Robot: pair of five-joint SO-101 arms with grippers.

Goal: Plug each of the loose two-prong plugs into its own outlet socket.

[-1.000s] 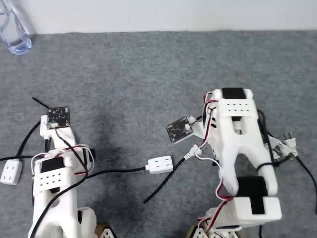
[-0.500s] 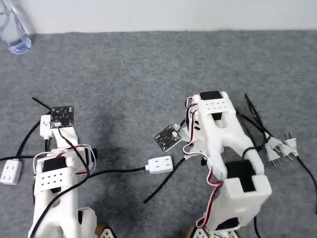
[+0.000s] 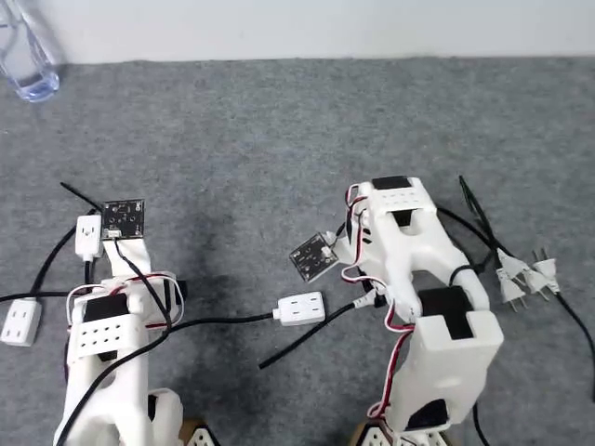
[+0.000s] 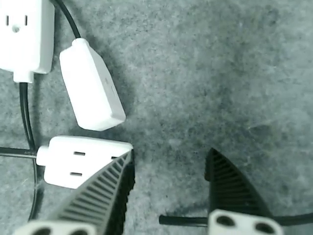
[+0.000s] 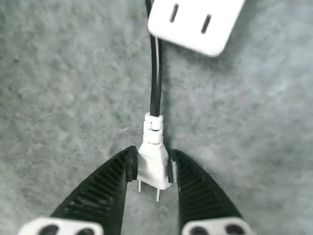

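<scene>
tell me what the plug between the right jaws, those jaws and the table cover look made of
Plug: smooth white moulded plastic, probably, with a slight sheen; two thin metal-looking prongs.
Right gripper jaws: matte black plastic, likely printed, judging by the fine ridges across their inner faces.
Table cover: grey felt or low-pile carpet, by its fuzzy, mottled texture.

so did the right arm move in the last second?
Yes. In the high view the right arm has swung left, closer to the centre outlet socket, which stayed put. Its tool grips a plug.
</scene>
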